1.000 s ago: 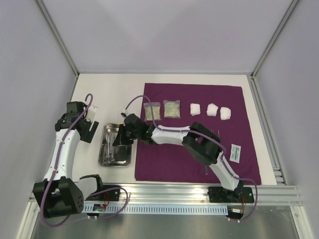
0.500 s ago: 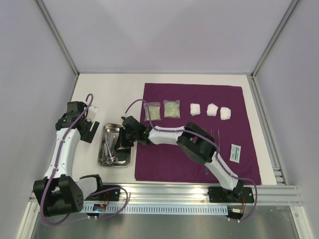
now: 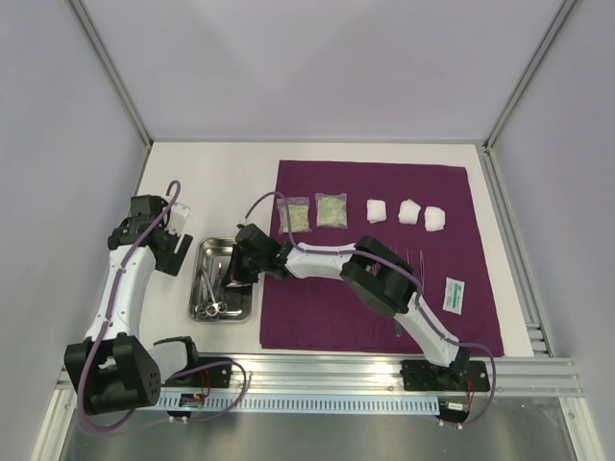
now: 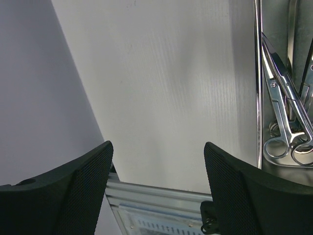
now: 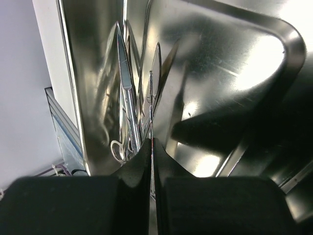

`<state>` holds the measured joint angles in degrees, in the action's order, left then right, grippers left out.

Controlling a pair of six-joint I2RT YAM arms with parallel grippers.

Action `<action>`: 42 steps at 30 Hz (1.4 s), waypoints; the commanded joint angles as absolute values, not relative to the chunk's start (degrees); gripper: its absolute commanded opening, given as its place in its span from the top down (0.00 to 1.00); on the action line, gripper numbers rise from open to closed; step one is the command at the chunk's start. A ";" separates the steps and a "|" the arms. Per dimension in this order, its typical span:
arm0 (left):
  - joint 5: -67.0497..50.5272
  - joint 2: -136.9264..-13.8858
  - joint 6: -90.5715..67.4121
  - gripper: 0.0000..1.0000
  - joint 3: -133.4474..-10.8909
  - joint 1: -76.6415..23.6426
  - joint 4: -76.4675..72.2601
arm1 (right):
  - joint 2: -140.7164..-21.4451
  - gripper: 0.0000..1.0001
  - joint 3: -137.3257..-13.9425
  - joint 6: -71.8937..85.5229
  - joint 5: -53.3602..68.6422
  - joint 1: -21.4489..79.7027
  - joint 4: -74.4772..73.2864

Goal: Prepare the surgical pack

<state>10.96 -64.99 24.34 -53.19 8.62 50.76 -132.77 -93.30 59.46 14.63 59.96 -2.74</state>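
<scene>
The purple sheet (image 3: 365, 317) lies flat on the table. The steel tray (image 3: 216, 252) stands just left of it and holds scissors (image 3: 209, 305). My right gripper (image 3: 233, 279) reaches over the tray's right side. In the right wrist view it (image 5: 152, 142) is shut on a thin steel instrument (image 5: 152, 98) seen edge-on above the tray floor (image 5: 234, 58), beside the scissors (image 5: 124, 98). My left gripper (image 3: 169, 248) is open and empty left of the tray. Its wrist view (image 4: 157, 147) shows the tray rim (image 4: 257, 73) and the scissors (image 4: 283, 112).
Two clear packets (image 3: 293, 215) (image 3: 332, 209) and three white gauze pads (image 3: 410, 211) lie along the sheet's far edge. A small white and green packet (image 3: 454, 294) lies at its right. The metal rail (image 3: 317, 370) runs along the near edge.
My right gripper has moved a little nearer and lower over the tray, still shut on the thin instrument. The instruments in the tray have shifted slightly. The left arm has not moved.
</scene>
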 commanded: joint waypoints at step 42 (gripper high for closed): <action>8.97 -65.13 23.91 0.16 -53.79 9.05 50.36 | -127.27 1.00 -90.97 64.25 0.09 63.37 -1.23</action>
